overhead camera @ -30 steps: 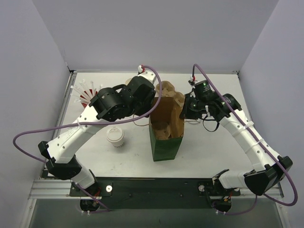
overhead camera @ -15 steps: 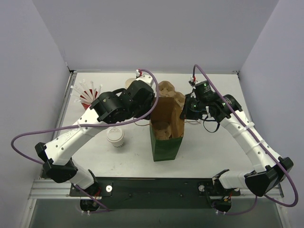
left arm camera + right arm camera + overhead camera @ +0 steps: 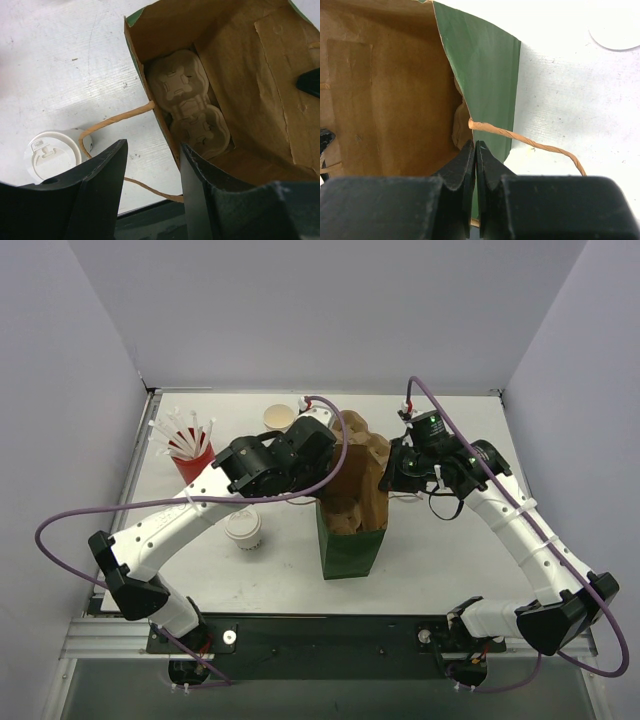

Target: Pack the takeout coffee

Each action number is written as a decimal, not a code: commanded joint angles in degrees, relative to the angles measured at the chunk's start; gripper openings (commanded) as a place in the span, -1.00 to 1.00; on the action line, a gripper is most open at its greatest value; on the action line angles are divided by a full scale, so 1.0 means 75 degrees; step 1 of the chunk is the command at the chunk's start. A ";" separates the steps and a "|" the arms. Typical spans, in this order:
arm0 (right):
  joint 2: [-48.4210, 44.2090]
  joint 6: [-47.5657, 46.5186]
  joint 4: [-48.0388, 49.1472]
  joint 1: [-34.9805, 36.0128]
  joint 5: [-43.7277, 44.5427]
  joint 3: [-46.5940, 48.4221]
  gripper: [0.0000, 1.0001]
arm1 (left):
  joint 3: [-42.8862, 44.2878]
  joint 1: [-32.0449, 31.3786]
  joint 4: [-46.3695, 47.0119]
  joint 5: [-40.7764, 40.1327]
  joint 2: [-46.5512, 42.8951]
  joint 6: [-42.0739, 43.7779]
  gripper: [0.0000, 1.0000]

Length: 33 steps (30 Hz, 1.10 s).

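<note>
- Nearest me on the surface [image 3: 440,560] is the green paper bag [image 3: 350,550]. It stands upright with its mouth open, about midway between the two arms.
- The pulp carrier [image 3: 192,110] lies flat at the bottom of the bag. Both wells are empty and it sits snug along the left-hand wall.
- The takeout coffee [image 3: 243,527] is not packed yet. It stands upright on the surface just left of the bag with a white lid on, near the bag but not touching it.
- The left fingers [image 3: 117,155] are parted about halfway and holding nothing. They hang over the bag's left rim, and through the gap I can see the wall's top edge and a loop of the left twine handle [image 3: 115,120]. I can't tell if either one touches the paper.
- The right fingers [image 3: 475,150] are pressed flat together. The edge of the bag's right wall runs straight down into them, so I read that as a pinch on the rim. That side's right twine handle [image 3: 530,142] droops out over the surface.
- Further back on the left is the red cup of straws [image 3: 190,455], well apart from the bag.
- At the far end, an open paper cup [image 3: 280,418] stands just behind the left wrist.
</note>
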 commanded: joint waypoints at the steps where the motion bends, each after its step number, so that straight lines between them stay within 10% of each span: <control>1: -0.0190 0.0043 -0.0020 0.0111 0.0155 -0.0021 -1.00 | -0.0048 0.0003 0.0512 0.0053 -0.0003 -0.0103 0.11; 22: -0.0225 0.0032 -0.0020 0.0134 0.0284 -0.0091 -1.00 | -0.0563 0.0015 0.0852 0.0088 0.0079 -0.0279 0.01; 33: -0.0260 -0.0156 -0.0477 0.0111 0.1057 0.0107 -1.00 | 0.0149 -0.0008 0.0583 0.0229 0.0536 0.0120 -1.00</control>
